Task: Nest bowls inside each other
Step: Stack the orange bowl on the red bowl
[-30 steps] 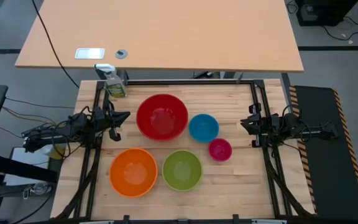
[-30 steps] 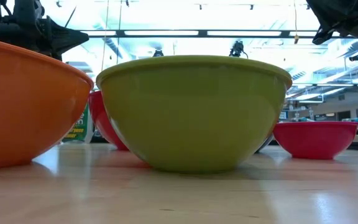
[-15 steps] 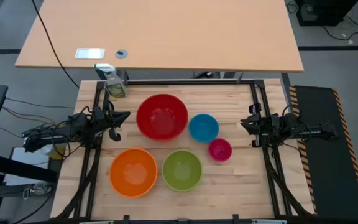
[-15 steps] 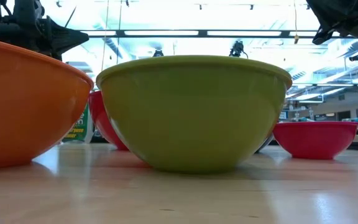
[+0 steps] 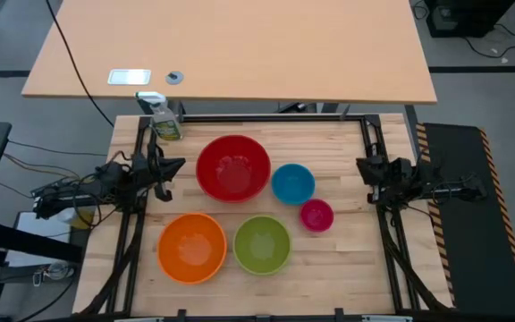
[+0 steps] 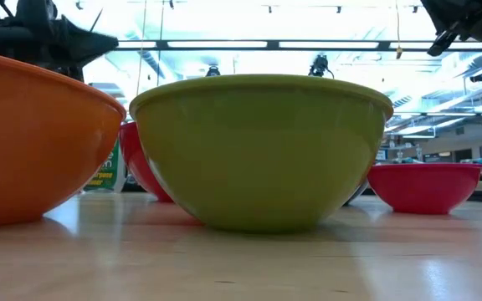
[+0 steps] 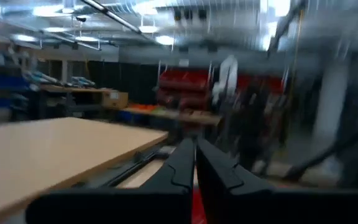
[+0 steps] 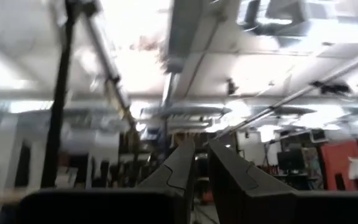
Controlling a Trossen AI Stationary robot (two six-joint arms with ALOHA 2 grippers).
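Five bowls stand apart on their bases on the wooden table: red [image 5: 232, 167], blue [image 5: 292, 183], magenta pink [image 5: 316, 216], orange [image 5: 191, 247] and lime green [image 5: 262, 244]. The low view shows the green bowl [image 6: 262, 150] in front, the orange bowl [image 6: 32, 138] at its left and the pink bowl [image 6: 425, 186] at its right. My left gripper [image 5: 180, 165] hovers shut at the table's left edge, left of the red bowl. My right gripper [image 5: 363, 167] hovers at the right edge, tipped upward, its fingers [image 8: 219, 163] almost together with nothing between them.
A small spray bottle [image 5: 163, 121] of yellowish liquid stands at the table's far left corner. A black frame [image 5: 275, 118] runs around the table's edges. A larger light desk [image 5: 240, 49] lies beyond the far edge. Open tabletop lies right of the pink bowl.
My right gripper has tipped upward and drawn back a little toward the table's right edge. My left gripper has tipped up slightly and stays in place. The bowls have not moved.
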